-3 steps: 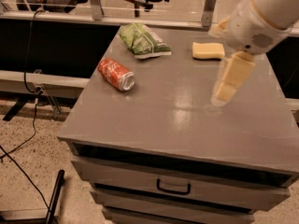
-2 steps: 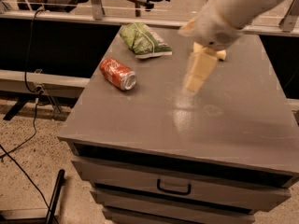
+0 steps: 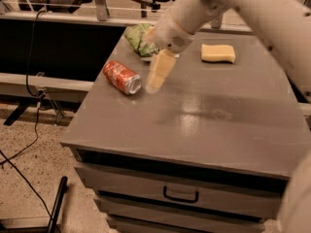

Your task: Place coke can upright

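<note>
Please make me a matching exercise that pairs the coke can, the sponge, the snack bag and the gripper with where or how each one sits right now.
Things:
1. coke can
2. sponge
3. snack bag
4. gripper

Places or states:
A. lying flat on the far right part of the cabinet top
B. at the far edge, partly hidden behind the arm
C. pointing down, just to the right of the can
D. lying on its side near the left edge

Pairs: 1-D, 2-A, 3-B, 4-C
</note>
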`<state>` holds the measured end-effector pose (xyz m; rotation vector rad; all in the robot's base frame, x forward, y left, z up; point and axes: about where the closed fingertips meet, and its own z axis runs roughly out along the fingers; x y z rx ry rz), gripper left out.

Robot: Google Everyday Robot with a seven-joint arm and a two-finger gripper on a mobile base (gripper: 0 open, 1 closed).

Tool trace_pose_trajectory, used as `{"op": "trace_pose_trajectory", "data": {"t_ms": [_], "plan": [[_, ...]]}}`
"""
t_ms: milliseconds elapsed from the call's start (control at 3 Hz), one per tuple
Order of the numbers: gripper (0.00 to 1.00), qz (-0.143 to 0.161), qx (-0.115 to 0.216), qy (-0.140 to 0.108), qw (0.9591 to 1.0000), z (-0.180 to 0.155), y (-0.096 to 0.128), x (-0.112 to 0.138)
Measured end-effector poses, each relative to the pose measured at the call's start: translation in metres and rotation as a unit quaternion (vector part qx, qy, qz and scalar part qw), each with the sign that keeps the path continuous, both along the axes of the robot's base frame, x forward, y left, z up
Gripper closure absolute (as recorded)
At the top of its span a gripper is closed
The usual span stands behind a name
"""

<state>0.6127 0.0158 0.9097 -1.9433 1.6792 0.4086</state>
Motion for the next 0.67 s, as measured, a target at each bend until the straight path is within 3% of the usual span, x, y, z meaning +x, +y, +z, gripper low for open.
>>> {"op": "trace_pose_trajectory", "data": {"t_ms": [333, 667], "plan": [[0.0, 0.006, 0.01, 0.024, 0.9996, -0.008, 0.038, 0.01], [0.0, -0.033, -0.023, 0.042, 0.9983, -0.011, 0.071, 0.012]]}}
